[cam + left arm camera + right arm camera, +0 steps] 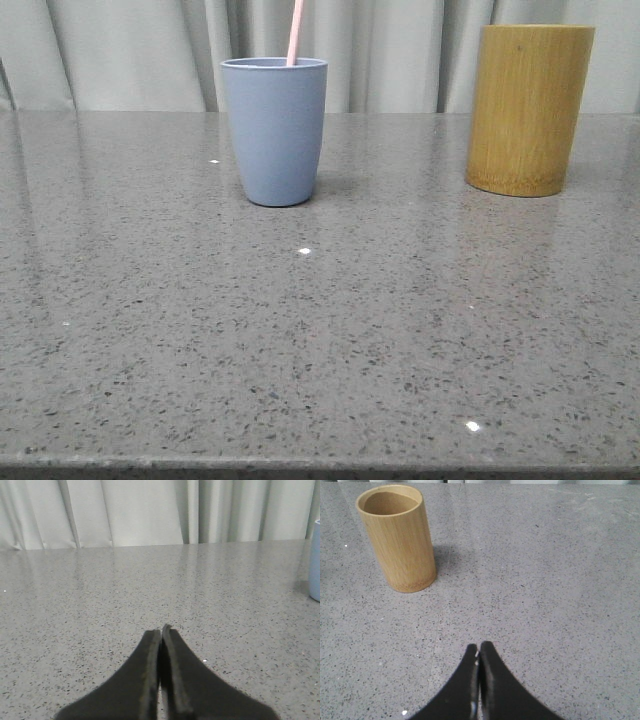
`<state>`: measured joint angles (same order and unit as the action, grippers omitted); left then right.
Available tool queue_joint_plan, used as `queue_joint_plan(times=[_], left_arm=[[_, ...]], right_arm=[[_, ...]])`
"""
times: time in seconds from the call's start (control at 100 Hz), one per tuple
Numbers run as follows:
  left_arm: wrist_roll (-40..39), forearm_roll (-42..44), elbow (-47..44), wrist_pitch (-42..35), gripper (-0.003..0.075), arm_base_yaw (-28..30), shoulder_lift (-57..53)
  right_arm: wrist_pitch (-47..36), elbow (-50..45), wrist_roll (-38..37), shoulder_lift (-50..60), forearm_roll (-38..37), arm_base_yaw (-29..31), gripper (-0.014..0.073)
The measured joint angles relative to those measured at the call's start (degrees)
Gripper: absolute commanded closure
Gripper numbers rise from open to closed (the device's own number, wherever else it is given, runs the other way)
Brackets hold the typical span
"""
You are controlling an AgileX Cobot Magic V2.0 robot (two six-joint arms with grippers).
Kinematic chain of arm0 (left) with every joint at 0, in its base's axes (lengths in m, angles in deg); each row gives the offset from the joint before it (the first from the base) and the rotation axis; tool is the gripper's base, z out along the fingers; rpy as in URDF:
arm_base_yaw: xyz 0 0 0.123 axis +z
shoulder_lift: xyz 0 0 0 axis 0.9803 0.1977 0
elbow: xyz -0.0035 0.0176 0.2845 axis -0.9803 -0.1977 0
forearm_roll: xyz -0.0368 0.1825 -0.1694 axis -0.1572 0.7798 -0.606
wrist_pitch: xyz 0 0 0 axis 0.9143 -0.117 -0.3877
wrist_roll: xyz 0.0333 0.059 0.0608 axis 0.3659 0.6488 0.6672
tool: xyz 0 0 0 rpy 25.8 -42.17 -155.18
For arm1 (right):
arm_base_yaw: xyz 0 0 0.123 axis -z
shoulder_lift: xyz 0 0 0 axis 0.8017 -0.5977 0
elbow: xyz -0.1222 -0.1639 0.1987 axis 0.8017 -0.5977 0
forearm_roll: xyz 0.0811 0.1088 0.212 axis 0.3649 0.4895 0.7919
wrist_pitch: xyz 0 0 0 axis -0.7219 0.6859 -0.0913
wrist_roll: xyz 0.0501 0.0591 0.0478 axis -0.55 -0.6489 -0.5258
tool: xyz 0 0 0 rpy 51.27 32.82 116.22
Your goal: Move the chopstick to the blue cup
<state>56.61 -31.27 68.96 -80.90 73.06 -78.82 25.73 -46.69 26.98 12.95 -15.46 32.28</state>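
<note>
The blue cup (274,130) stands upright on the grey stone table, left of centre in the front view. A pale pink chopstick (294,32) stands in it, its top end rising above the rim and out of frame. A sliver of the cup (315,562) shows in the left wrist view. My left gripper (161,630) is shut and empty, low over bare table well apart from the cup. My right gripper (479,647) is shut and empty over bare table, apart from the bamboo cylinder. Neither gripper shows in the front view.
A taller yellow-brown bamboo cylinder (528,108) stands upright at the back right; in the right wrist view (397,537) its inside looks empty. The speckled grey table (320,330) runs to a front edge near the bottom. White curtains (120,50) hang behind.
</note>
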Motion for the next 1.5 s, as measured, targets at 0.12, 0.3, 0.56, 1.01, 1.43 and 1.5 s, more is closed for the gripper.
queue_joint_plan(times=[0.12, 0.3, 0.56, 1.01, 1.43, 1.5], left_arm=[[0.0, 0.08, 0.0, 0.0, 0.0739, 0.0, 0.0], [0.0, 0.08, 0.0, 0.12, 0.0739, 0.0, 0.0], [0.0, 0.08, 0.0, 0.12, 0.0739, 0.0, 0.0], [0.0, 0.08, 0.0, 0.12, 0.0739, 0.0, 0.0], [0.0, 0.08, 0.0, 0.23, 0.0739, 0.0, 0.0], [0.0, 0.08, 0.0, 0.23, 0.0739, 0.0, 0.0]], right_arm=[[0.0, 0.0, 0.0, 0.0, 0.0, 0.0, 0.0662], [0.0, 0.0, -0.1, 0.0, 0.0, 0.0, 0.0662], [0.0, 0.0, -0.1, 0.0, 0.0, 0.0, 0.0662], [0.0, -0.25, -0.1, 0.0, 0.0, 0.0, 0.0662], [-12.3, -12.38, 2.91, 14.29, -3.39, 0.26, 0.0662], [-16.01, -16.56, 4.3, 18.32, -3.39, 1.09, 0.0662]])
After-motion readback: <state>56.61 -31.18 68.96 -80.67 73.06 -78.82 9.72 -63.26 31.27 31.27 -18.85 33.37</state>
